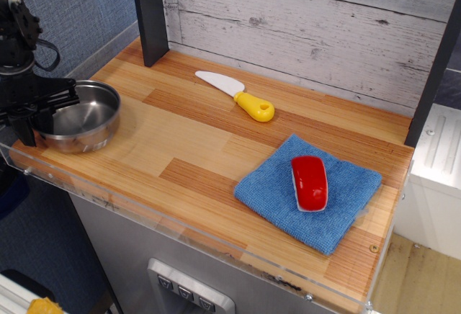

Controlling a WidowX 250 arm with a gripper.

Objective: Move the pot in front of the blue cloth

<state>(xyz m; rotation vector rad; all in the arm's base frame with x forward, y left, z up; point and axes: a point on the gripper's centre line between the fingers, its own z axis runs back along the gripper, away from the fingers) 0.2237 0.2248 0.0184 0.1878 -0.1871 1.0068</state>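
The shiny steel pot (83, 116) is at the table's far left, near the front edge, and sits tilted with its right side raised. My gripper (39, 121) is at the pot's left rim, with one finger inside the rim and one outside, shut on it. The blue cloth (270, 188) lies flat at the front right of the table, far from the pot.
A red block (309, 182) lies on the cloth. A toy knife (238, 94) with a yellow handle lies at the back centre. A dark post (150, 11) stands at the back left. A clear lip (180, 231) runs along the table's front edge.
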